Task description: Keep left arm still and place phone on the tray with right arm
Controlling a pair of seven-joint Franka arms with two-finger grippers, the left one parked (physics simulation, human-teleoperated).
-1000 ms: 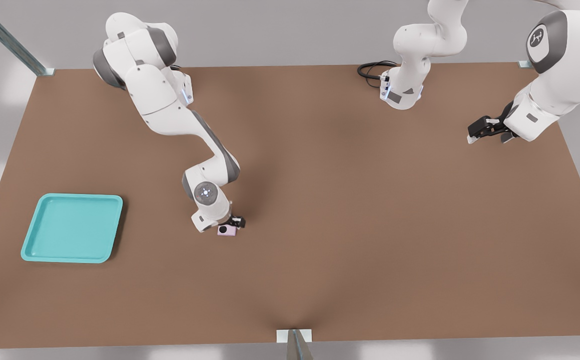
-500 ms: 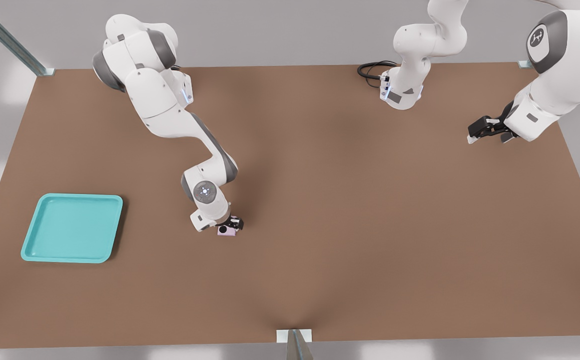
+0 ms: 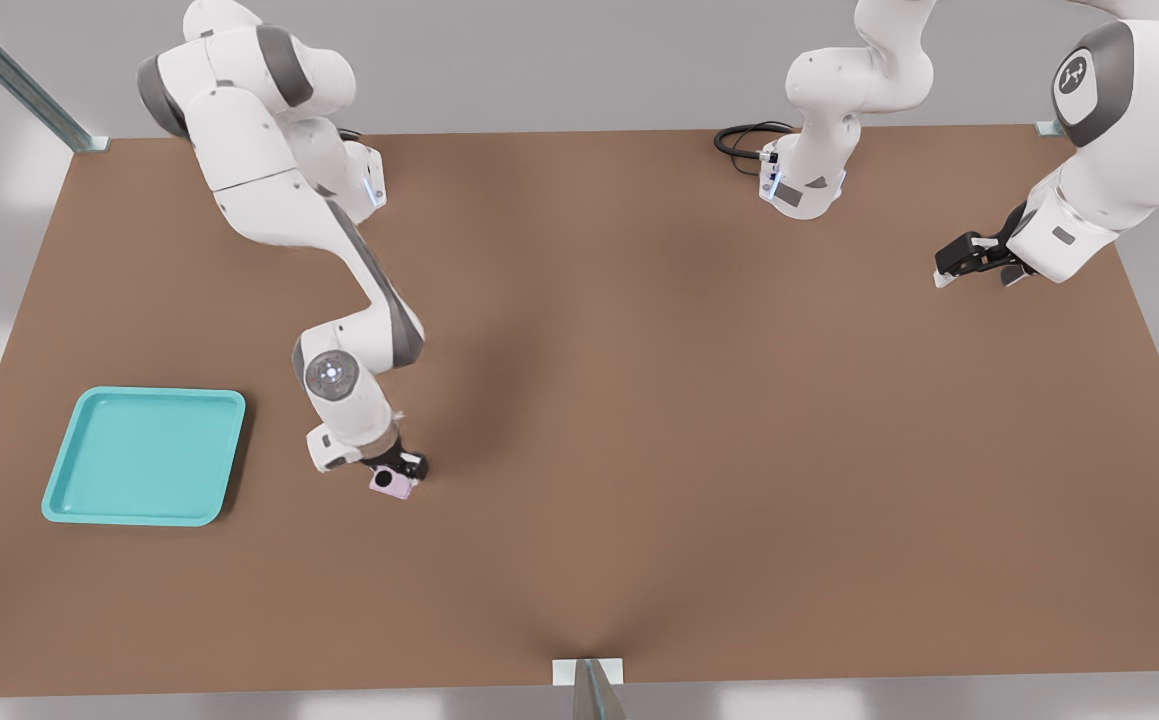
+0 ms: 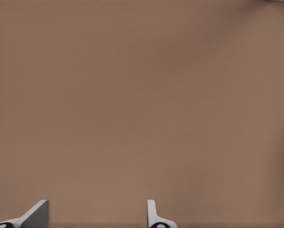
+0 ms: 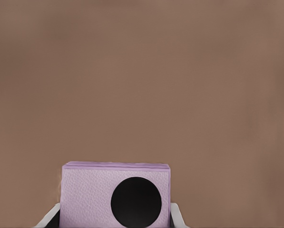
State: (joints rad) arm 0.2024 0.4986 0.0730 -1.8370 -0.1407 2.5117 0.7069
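Observation:
The pale-pink phone point(image 3: 390, 483) with a black circle on its face hangs in my gripper point(image 3: 397, 476), which is shut on it just above the brown table. In the right wrist view the phone point(image 5: 92, 197) fills the lower middle, with a grey fingertip point(image 5: 50, 216) pressed against each side. The turquoise tray point(image 3: 145, 456) lies flat toward the front view's left, roughly a tray-width from the phone, with nothing inside.
The brown table point(image 3: 699, 420) stretches wide toward the front view's right. A black cable point(image 3: 744, 140) coils at the far edge by the parked arm's base. A metal post bracket point(image 3: 587, 672) sits at the near edge.
My gripper has carried the phone toward the front view's left, nearer the tray, and slightly toward the near edge. The arm's upper links swung left with it.

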